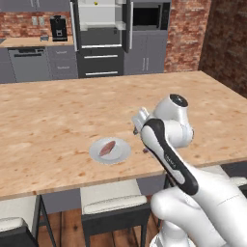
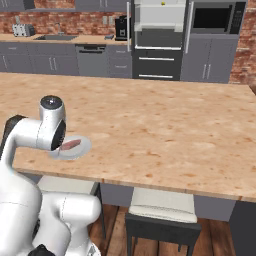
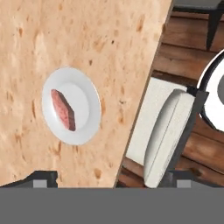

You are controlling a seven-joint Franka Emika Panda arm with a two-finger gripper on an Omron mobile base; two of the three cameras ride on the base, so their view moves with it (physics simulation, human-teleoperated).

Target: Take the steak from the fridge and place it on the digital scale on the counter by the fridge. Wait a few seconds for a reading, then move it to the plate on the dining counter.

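Note:
The steak (image 1: 107, 147) lies as a pinkish-red slab on the plate (image 1: 122, 154), a small round white one near the front edge of the dining counter (image 1: 58, 120). In the hand view the steak (image 3: 63, 109) rests left of centre on the plate (image 3: 89, 109). My gripper (image 3: 111, 177) hangs above the counter edge, to the right of the plate, open and holding nothing. From the right base, my arm partly covers the plate (image 2: 82, 146) and steak (image 2: 72, 145). The fridge (image 1: 101, 34) stands open at the back. A small flat device (image 1: 44, 38) on the back worktop may be the digital scale.
White-cushioned stools (image 1: 113, 202) are tucked under the dining counter's near edge, one right below my hand (image 3: 168, 135). A black coffee machine (image 1: 58, 27) stands on the back worktop left of the fridge. A microwave (image 2: 215, 17) is built in to the right.

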